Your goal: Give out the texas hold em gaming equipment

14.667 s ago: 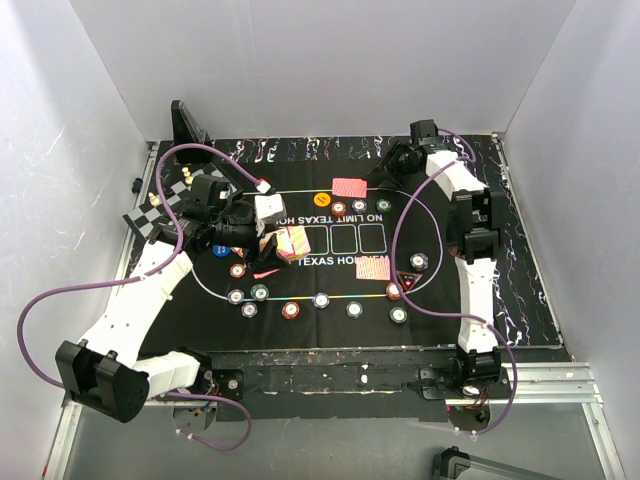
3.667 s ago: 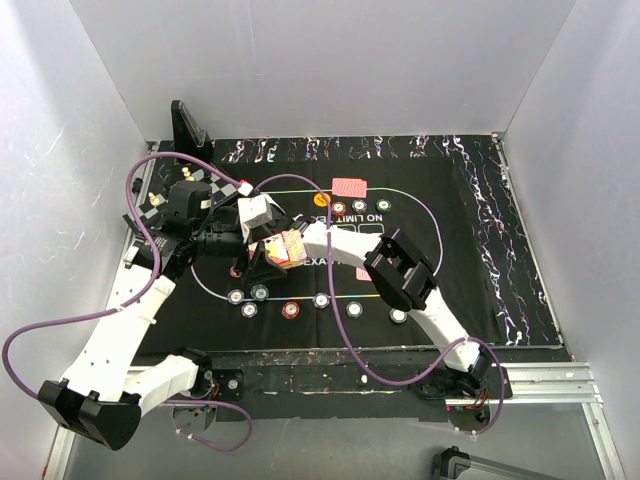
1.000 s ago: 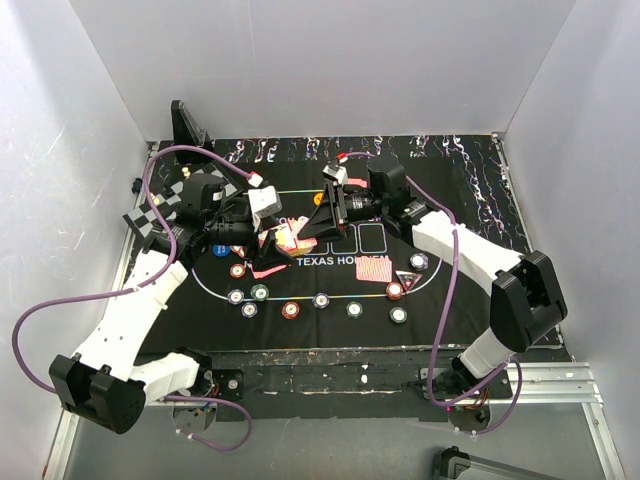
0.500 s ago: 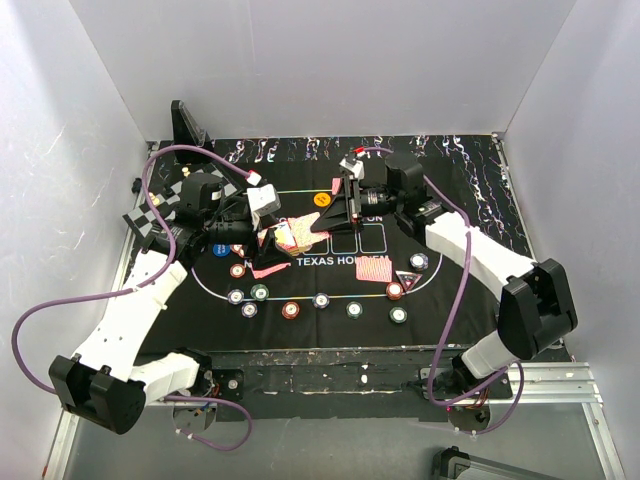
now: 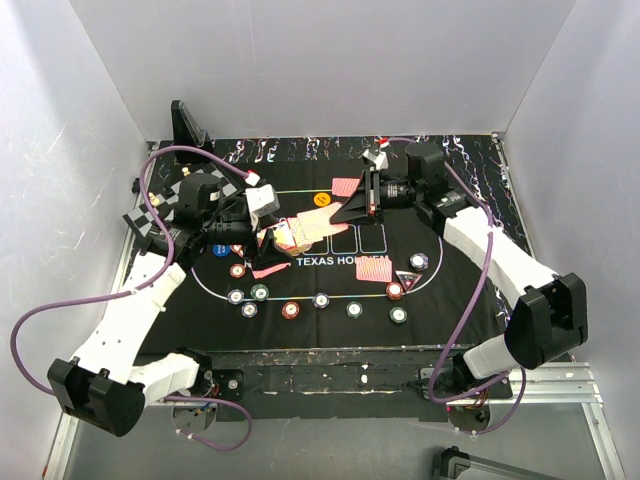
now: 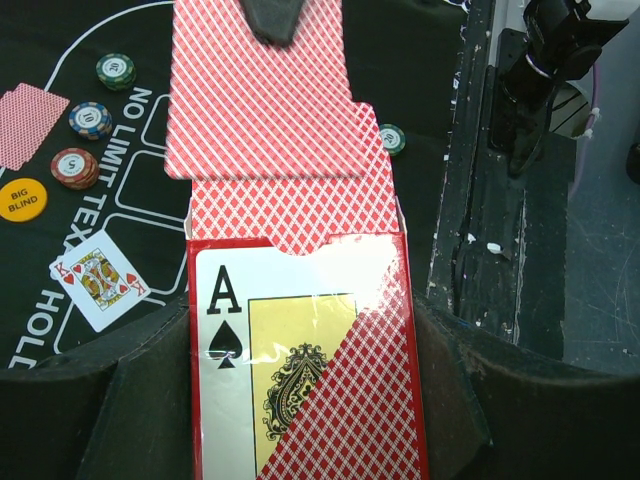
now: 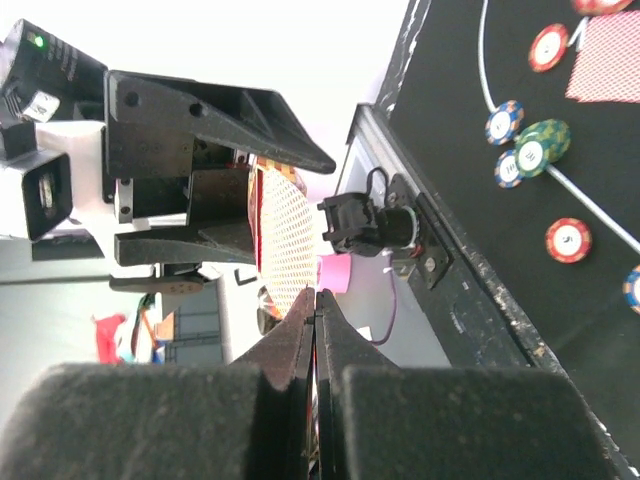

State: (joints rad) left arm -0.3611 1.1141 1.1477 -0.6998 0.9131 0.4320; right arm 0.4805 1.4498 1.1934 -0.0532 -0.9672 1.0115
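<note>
My left gripper (image 5: pixel 268 238) is shut on a red card box (image 6: pixel 300 370) with an ace of spades on its face. A red-backed playing card (image 6: pixel 268 110) sticks most of the way out of the box's mouth. My right gripper (image 5: pixel 342 214) is shut on that card's far end, and its fingers (image 7: pixel 300 330) are pressed on the card's two flat faces. Several poker chips (image 5: pixel 321 300) lie along the mat's near line. Face-down cards lie at the far side (image 5: pixel 345 186) and right of centre (image 5: pixel 373 268). An orange button (image 5: pixel 322 199) and a dark triangular marker (image 5: pixel 407 279) are on the mat.
A small chessboard (image 5: pixel 148 212) sits at the mat's left edge, behind my left arm. A black stand (image 5: pixel 186 125) is at the back left. A face-up king (image 6: pixel 98 278) lies on the mat. White walls close in three sides.
My right gripper has shut on the card at the box's mouth and drawn back to the right, sliding the card out. My left gripper has held the box still.
</note>
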